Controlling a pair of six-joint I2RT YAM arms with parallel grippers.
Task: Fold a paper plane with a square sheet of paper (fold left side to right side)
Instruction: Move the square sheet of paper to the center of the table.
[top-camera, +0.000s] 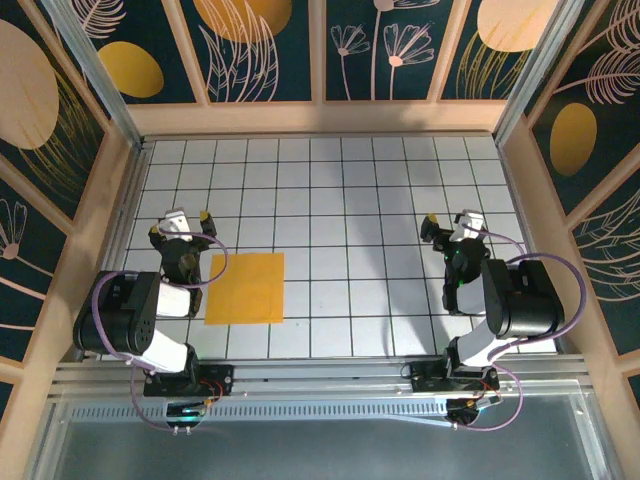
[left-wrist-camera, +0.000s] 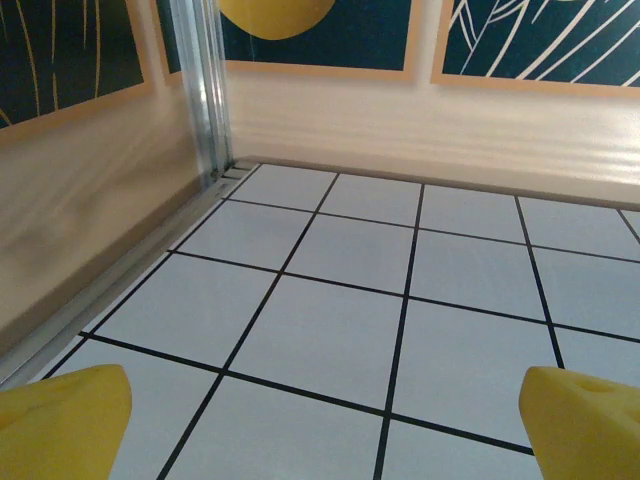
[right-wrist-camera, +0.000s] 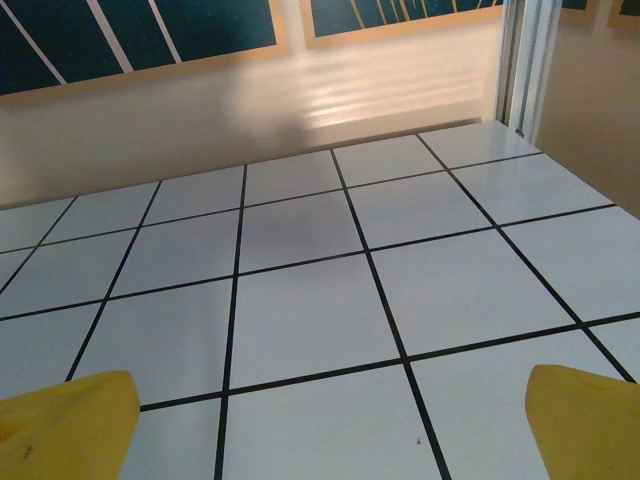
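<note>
the square sheet of thin orange-yellow paper lies flat and unfolded on the white counter ruled with black grid lines. it covers about two tiles each way, its edges nearly in line with the grid.

the left fingers stand spread as wide as they go and hold nothing. the sheet lies just to their right and a little nearer the arm bases, its far left corner close beside the left arm's wrist but not touching the fingers. in the left wrist view the two yellow pads sit at the bottom corners, with bare tiles between them and the pale wooden wall and a metal corner post beyond.

the right fingers are likewise fully parted and hold nothing. the sheet is well apart from them, off to their left across several tiles. in the right wrist view their yellow pads frame bare tiles that run up to the wooden wall, with dark-blue patterned panels above it.
</note>
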